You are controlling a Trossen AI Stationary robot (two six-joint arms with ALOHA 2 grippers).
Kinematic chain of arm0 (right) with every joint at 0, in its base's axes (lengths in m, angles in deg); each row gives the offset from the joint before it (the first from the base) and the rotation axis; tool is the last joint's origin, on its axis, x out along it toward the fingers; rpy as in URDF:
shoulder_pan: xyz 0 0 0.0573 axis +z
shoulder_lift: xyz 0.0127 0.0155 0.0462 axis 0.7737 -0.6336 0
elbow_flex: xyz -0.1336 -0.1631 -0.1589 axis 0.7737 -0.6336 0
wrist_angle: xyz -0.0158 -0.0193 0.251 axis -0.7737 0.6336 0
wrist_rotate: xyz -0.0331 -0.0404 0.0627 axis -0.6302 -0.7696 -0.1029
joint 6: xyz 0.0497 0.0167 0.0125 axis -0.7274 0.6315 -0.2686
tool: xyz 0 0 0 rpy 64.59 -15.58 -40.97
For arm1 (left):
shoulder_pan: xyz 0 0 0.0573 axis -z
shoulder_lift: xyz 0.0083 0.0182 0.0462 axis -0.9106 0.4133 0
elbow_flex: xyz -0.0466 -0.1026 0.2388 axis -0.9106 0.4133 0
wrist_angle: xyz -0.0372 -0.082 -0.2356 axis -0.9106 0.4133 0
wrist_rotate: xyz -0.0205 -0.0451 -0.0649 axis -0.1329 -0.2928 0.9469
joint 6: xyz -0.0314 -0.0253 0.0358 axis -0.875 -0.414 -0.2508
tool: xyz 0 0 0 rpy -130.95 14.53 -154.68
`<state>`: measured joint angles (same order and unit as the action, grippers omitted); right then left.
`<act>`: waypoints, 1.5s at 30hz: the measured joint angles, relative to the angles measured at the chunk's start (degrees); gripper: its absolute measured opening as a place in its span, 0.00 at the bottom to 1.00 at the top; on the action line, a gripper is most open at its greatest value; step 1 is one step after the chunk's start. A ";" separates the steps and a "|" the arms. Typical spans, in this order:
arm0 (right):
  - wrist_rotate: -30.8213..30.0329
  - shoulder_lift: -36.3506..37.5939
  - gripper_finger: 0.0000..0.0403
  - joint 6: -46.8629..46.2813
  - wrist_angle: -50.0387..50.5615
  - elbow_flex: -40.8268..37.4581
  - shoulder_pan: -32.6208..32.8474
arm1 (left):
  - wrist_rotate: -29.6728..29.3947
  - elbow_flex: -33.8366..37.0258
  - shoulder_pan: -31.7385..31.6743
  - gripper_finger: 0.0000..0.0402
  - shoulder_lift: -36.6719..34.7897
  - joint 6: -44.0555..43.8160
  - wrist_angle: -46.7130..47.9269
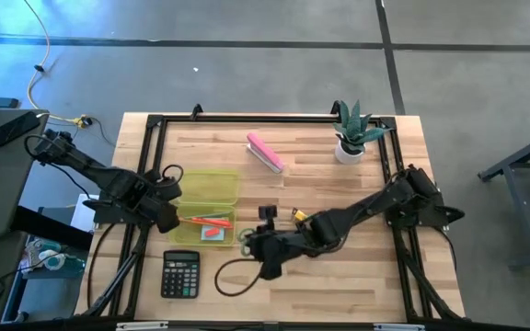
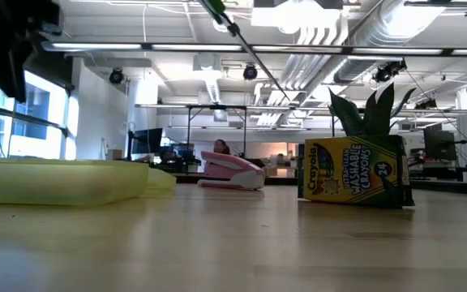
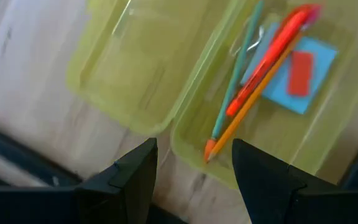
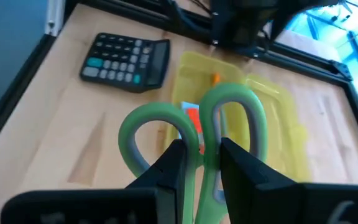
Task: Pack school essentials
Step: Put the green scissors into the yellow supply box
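Observation:
The open yellow-green pencil box (image 1: 208, 204) lies on the table at the left. Its base (image 3: 272, 99) holds thin pencils (image 3: 238, 81), a red-orange marker (image 3: 272, 53), a red eraser (image 3: 300, 71) and a light-blue note pad (image 3: 316, 81). My left gripper (image 3: 194, 168) hangs open above the box's left edge, with nothing between its fingers. My right gripper (image 1: 258, 246) is just right of the box, shut on the green-handled scissors (image 4: 197, 124). The crayon box (image 2: 351, 172) stands upright on the table near the right arm. My right gripper pinches the scissors between its two fingers where the two green handle loops meet (image 4: 204, 155). The loops stick out ahead of the fingers toward the pencil box; the gripper hides the blades. The fingers slant down from the table's right. The scissors are lifted clear of the table.
A black calculator (image 1: 180, 274) lies near the front edge, left of centre. A pink stapler (image 1: 265, 152) lies toward the far side and a potted plant (image 1: 352, 136) stands at the far right. Black frame rails (image 1: 247, 118) edge the table.

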<state>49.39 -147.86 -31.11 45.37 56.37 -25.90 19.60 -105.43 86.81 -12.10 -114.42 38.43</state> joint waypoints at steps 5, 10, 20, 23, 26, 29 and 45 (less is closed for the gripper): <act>-1.16 0.04 0.14 2.35 6.57 4.88 -2.47 | 0.36 0.85 0.36 0.47 0.68 -5.42 0.22; -1.60 0.04 0.14 4.43 11.64 9.38 -5.08 | -0.85 1.15 -0.34 0.42 1.89 -6.86 1.66; -1.75 0.04 0.14 6.01 19.39 16.54 -8.74 | 0.10 0.96 -7.81 0.29 4.99 -4.42 2.00; -1.79 0.07 0.14 6.05 21.14 19.00 -9.92 | 2.47 0.51 -11.43 0.20 7.38 -3.61 2.34; -1.77 0.05 0.14 6.08 24.27 21.22 -11.10 | 4.67 0.39 -14.49 0.08 10.31 -3.01 3.02; -1.76 0.09 0.14 7.18 25.52 23.11 -12.18 | 7.38 0.39 -16.43 0.01 13.73 -2.20 3.37; 0.52 0.09 0.14 10.14 29.93 29.23 -15.17 | 9.68 0.39 -17.89 0.00 28.66 -5.94 4.17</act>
<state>49.91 -147.77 -20.97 75.29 85.59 -41.08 29.28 -105.05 68.92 16.56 -120.36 42.60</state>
